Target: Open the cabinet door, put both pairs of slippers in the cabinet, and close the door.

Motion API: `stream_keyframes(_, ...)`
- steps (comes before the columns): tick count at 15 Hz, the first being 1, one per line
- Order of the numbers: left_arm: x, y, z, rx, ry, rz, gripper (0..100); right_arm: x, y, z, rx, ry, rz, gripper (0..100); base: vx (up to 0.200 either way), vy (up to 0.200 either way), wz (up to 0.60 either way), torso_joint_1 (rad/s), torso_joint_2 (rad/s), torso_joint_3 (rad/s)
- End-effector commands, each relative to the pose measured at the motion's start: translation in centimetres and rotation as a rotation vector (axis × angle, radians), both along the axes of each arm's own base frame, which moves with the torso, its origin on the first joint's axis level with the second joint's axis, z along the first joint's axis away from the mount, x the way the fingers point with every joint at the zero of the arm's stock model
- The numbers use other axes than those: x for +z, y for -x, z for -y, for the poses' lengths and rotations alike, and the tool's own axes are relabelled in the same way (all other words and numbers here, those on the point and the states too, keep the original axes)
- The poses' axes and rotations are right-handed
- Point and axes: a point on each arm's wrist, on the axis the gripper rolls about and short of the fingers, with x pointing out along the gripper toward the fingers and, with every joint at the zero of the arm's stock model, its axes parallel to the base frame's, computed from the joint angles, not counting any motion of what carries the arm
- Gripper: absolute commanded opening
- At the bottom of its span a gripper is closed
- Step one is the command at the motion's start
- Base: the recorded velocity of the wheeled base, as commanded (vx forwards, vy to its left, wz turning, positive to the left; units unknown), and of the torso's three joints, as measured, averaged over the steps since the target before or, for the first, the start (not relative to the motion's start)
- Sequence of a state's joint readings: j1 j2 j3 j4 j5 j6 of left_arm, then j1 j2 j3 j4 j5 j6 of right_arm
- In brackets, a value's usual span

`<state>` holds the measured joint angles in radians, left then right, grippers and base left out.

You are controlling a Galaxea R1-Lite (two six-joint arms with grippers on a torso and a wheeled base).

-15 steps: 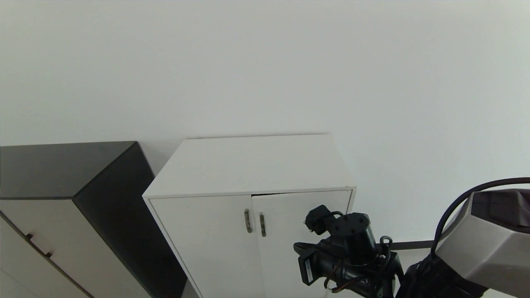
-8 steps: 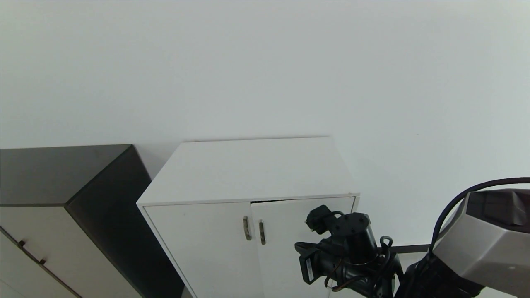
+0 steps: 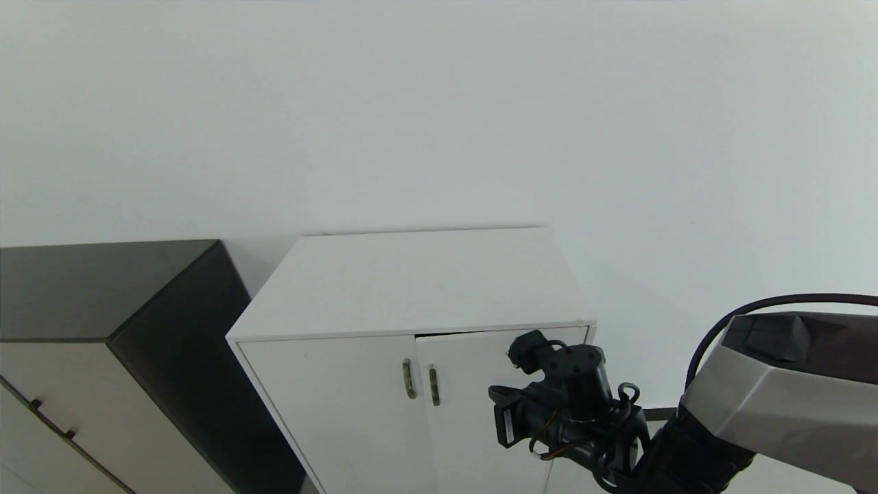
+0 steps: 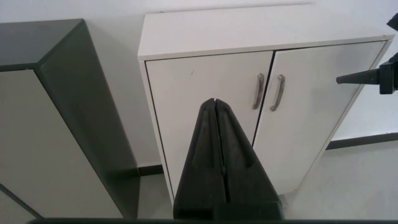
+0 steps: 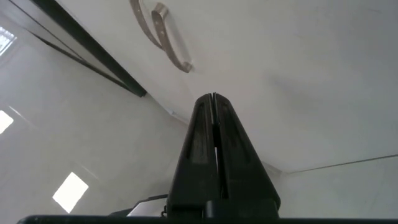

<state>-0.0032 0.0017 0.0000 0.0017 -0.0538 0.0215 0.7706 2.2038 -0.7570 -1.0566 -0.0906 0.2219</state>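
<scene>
boxy white cabinet (image 3: 411, 281), smooth doors (image 4: 186, 118), curved metal handles (image 4: 277, 92). facing it, the tapered left pincer (image 4: 214, 104) and right pincer (image 5: 213, 99) sit pressed together, empty.

The cabinet (image 3: 411, 281) stands right of the dresser (image 3: 103, 288), right hand (image 5: 214, 99) before its door (image 3: 463, 384).

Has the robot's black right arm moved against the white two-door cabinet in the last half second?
Yes, slightly. Against the white two-door cabinet, the black right arm has shifted a little up and to the left in the head view.
</scene>
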Motion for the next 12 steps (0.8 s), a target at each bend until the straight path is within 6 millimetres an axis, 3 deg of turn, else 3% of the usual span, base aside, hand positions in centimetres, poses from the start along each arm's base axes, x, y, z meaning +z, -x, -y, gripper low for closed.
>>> stream_keyframes(1,0.0,0.0,0.0,0.0,0.0,0.0,0,-0.6,-0.8,0.2,-0.019,0.004,-0.005,0,0.0,0.0,0.0,0.0,0.0,0.0)
stream_keyframes(12,0.0,0.0,0.0,0.0,0.0,0.0,0,-1.4,-2.7,0.6,-0.069,-0.015,-0.014,0,0.0,0.0,0.0,0.0,0.0,0.0)
